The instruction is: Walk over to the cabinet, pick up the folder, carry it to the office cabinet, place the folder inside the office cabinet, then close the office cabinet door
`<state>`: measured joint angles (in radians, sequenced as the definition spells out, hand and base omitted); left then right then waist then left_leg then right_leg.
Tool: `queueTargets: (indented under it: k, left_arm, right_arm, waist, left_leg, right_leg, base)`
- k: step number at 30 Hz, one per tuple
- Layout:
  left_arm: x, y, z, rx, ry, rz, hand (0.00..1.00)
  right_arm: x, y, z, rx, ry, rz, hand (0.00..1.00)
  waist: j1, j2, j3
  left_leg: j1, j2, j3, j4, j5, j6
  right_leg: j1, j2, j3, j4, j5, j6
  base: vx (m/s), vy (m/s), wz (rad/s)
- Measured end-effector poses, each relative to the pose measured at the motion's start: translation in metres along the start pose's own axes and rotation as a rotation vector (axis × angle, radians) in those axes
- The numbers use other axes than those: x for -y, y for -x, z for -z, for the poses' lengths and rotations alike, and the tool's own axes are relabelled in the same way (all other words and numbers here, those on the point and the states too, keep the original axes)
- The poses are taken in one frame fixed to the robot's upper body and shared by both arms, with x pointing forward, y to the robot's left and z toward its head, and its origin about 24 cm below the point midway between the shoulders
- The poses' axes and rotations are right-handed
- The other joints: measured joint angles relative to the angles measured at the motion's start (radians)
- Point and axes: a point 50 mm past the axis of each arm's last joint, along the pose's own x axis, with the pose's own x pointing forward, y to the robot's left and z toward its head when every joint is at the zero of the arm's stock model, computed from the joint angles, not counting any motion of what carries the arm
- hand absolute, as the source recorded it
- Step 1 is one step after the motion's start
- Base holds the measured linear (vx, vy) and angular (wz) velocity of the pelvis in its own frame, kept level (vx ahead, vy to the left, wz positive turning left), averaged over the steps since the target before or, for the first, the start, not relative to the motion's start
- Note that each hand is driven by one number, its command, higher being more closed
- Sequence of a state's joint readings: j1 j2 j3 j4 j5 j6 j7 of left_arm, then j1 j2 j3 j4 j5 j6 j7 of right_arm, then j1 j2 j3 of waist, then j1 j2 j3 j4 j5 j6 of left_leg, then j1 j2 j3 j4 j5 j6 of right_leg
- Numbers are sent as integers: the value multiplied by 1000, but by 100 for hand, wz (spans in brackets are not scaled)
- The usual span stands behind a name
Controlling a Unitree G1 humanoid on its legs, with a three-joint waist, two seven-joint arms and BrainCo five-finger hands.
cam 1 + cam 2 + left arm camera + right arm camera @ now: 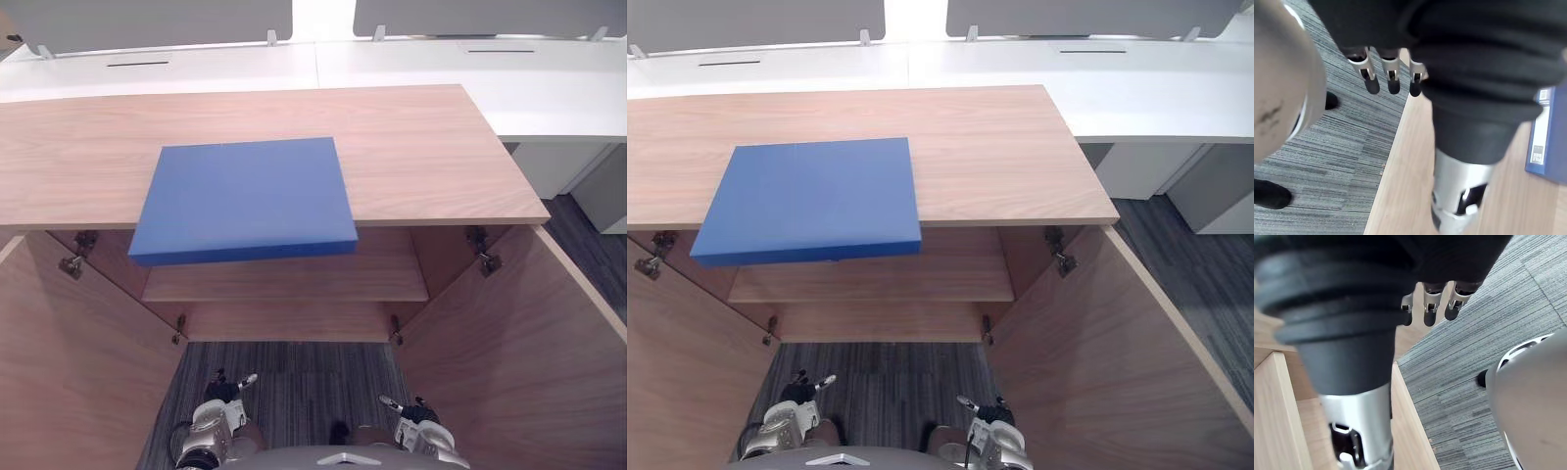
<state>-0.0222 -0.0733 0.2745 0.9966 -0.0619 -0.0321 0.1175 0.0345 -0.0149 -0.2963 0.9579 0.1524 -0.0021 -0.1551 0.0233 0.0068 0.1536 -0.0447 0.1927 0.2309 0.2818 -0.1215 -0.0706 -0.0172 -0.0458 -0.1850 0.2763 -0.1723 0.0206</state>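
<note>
Currently, left wrist view: left hand (pixel 1391 81) hangs over the carpet (pixel 1327 161), fingers straight and close together, holding nothing; the blue folder (pixel 1547 132) lies well apart from it.
Right wrist view: right hand (pixel 1431 308) is empty too, fingers straight, beside a wooden cabinet door (pixel 1278 411).
Eye view: folder lies flat on the cabinet top (pixel 421 147), front edge overhanging the open compartment, well ahead of both hands.
</note>
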Motion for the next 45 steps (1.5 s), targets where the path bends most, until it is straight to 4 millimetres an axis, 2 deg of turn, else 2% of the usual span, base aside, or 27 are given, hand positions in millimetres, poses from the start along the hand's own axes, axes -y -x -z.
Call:
queueTargets:
  k: [1, 2, 3, 5, 10, 12, 16, 19, 21, 22, 23, 25, 31, 34, 45]
  left_arm:
    - [-4, 0, 1, -1, -10, -11, 0]
    - [-6, 0, 1, -1, -13, -15, 0]
    - [-8, 0, 1, -3, -16, -20, 0]
    - [-10, 0, 4, -12, -20, -23, 0]
    - [-9, 2, 10, -24, -61, -6, 0]
    - [-10, 2, 11, -26, -84, -4, 0]
    - [-11, 3, 9, -5, -155, 5, 0]
    - [-9, 9, -7, 112, -200, 13, 0]
    - [-13, 21, -33, 277, -243, 6, 0]
    - [-15, 24, -39, 311, -245, 2, 0]
    - [-19, 32, -53, 398, -240, -8, 0]
    - [-23, 43, -68, 491, -235, -12, 0]
    - [-19, 87, -116, 806, -168, -16, 0]
    - [-16, 108, -135, 950, -145, -28, 0]
    - [-22, 155, -164, 1213, -64, -128, 0]
  right_arm:
    - [-2, 2, 6, -14, -5, -5, 0]
    - [-2, 2, 8, -20, -6, -4, 0]
    - [-4, 3, 11, -30, -8, -8, 0]
    - [-5, 4, 14, -37, -11, -10, 0]
    - [1, 4, 18, -52, -3, 4, 0]
    - [6, 4, 21, -66, 7, 17, 0]
    - [11, 3, 22, -76, 19, 28, 0]
    - [6, 3, 20, -64, 58, 5, 0]
    - [4, 3, 18, -47, 77, -4, 0]
    - [3, 3, 17, -41, 81, -7, 0]
    - [2, 3, 16, -29, 87, -11, 0]
    - [3, 4, 16, -24, 87, -11, 0]
    - [3, 8, 16, 5, 119, -28, 0]
    - [6, 9, 21, -7, 120, -22, 0]
    - [7, 11, 27, -23, 131, -21, 0]
  waist:
    - [1, -23, -16]
    - [2, -26, -18]
    - [3, -43, -28]
    - [2, -45, -32]
    - [0, -35, -47]
    - [0, -23, -46]
    - [-7, -11, -52]
    - [-6, -18, -50]
    - [2, -25, -46]
    - [2, -26, -47]
    - [2, -27, -47]
    - [5, -27, -47]
    - [27, -23, -46]
    - [28, -24, -49]
    - [33, -30, -78]
  left_leg:
    - [14, -18, 18, -32, 3, 3]
    - [20, -31, 29, -47, 7, 8]
    - [37, -44, 46, -71, 11, 16]
    - [81, -68, 68, -121, 23, 27]
    - [124, -112, 70, -219, 70, 43]
    - [139, -120, 67, -253, 90, 45]
    - [167, -132, 9, -310, 123, 48]
    - [167, -136, -9, -335, 142, 48]
    - [169, -141, -16, -346, 151, 51]
    - [170, -143, -18, -349, 152, 51]
    - [170, -148, -30, -356, 156, 51]
    - [170, -152, -38, -358, 157, 53]
    - [201, -157, -44, -359, 155, 54]
    - [201, -156, -52, -359, 150, 47]
    - [203, -148, -61, -353, 142, 42]
  right_leg:
    - [0, -16, 13, -14, 8, 15]
    - [1, -24, 21, -28, 15, 22]
    - [10, -35, 34, -51, 27, 34]
    - [39, -40, 52, -95, 48, 45]
    - [63, -55, 61, -164, 89, 60]
    - [74, -54, 60, -182, 99, 60]
    - [94, -52, 37, -198, 108, 59]
    - [90, -52, 32, -208, 114, 59]
    - [88, -53, 35, -211, 118, 60]
    - [88, -54, 36, -212, 119, 59]
    - [89, -56, 37, -216, 120, 57]
    - [93, -59, 36, -218, 120, 57]
    - [131, -67, 27, -225, 119, 61]
    - [138, -70, 18, -224, 116, 64]
    - [157, -61, 13, -213, 109, 69]
  base:
    - [88, 166, -21]
    - [86, 178, -22]
    - [58, 176, -26]
    - [32, 114, -26]
    - [-14, 66, -2]
    - [-14, 1, 2]
    - [-44, -18, 14]
    - [-80, -6, 14]
    - [-66, 7, 4]
    - [-52, 14, 1]
    - [-43, 17, 5]
    - [-40, 21, 10]
    - [-17, 11, 5]
    - [-24, -4, 8]
    - [0, -8, 1]
